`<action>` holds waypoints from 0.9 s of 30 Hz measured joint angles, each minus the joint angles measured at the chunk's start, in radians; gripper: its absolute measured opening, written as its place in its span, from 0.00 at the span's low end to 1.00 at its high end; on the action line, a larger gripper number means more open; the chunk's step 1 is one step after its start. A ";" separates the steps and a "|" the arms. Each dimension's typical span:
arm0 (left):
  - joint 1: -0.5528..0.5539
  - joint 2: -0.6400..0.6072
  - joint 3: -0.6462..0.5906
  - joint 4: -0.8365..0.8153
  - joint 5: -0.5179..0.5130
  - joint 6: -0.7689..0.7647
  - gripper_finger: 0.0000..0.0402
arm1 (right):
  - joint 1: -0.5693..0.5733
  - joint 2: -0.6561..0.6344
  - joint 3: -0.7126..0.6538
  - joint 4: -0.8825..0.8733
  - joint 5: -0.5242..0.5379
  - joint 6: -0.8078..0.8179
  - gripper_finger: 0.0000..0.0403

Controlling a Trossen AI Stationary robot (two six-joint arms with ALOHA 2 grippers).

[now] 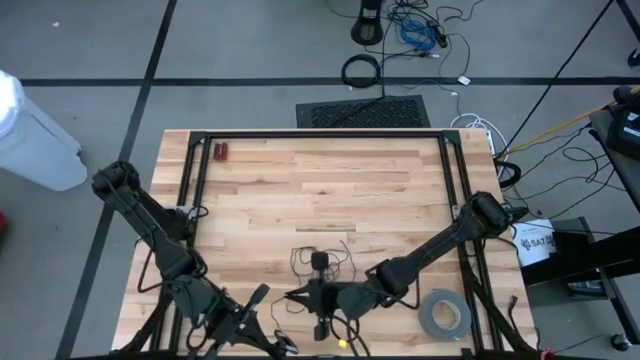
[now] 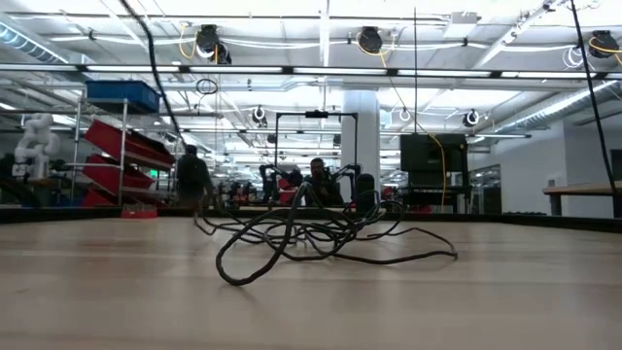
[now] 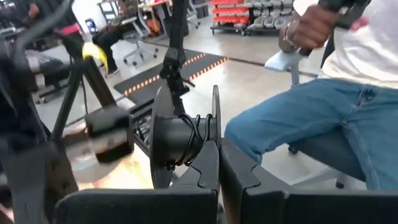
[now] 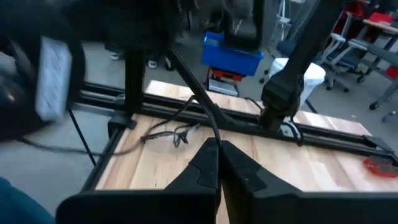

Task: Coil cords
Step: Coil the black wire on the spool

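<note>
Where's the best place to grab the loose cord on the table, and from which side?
Probably the raised hump in the middle of the cord, coming straight down from above. There the strands arch off the wooden table, so fingers can close around them; the outer loops lie flat on the wood.

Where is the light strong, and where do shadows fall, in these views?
Low view: bright ceiling lights behind; the loose cord shows as a dark outline. High view: even light on the table, with only faint shadows beneath both arms.

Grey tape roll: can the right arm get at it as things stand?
Probably yes. The grey tape roll lies bare beside the right arm; its shut right pincer sits at the cord, so it must pull back first.
</note>
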State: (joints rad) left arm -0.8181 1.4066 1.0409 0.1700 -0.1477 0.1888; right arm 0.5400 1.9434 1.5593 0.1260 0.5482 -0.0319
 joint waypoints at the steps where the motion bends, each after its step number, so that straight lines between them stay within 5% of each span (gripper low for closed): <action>1: 0.002 0.006 0.000 -0.002 0.000 -0.001 0.00 | 0.004 0.000 0.009 -0.011 0.004 -0.007 0.00; 12: 0.034 0.021 0.000 -0.096 -0.024 -0.087 0.00 | 0.071 0.001 0.141 -0.248 0.136 -0.037 0.00; 27: 0.034 -0.006 0.000 -0.233 -0.234 -0.127 0.00 | 0.164 0.001 0.187 -0.344 0.185 0.005 0.00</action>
State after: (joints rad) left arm -0.7845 1.4004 1.0409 -0.0625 -0.3820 0.0614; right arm 0.7044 1.9446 1.7462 -0.2178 0.7333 -0.0273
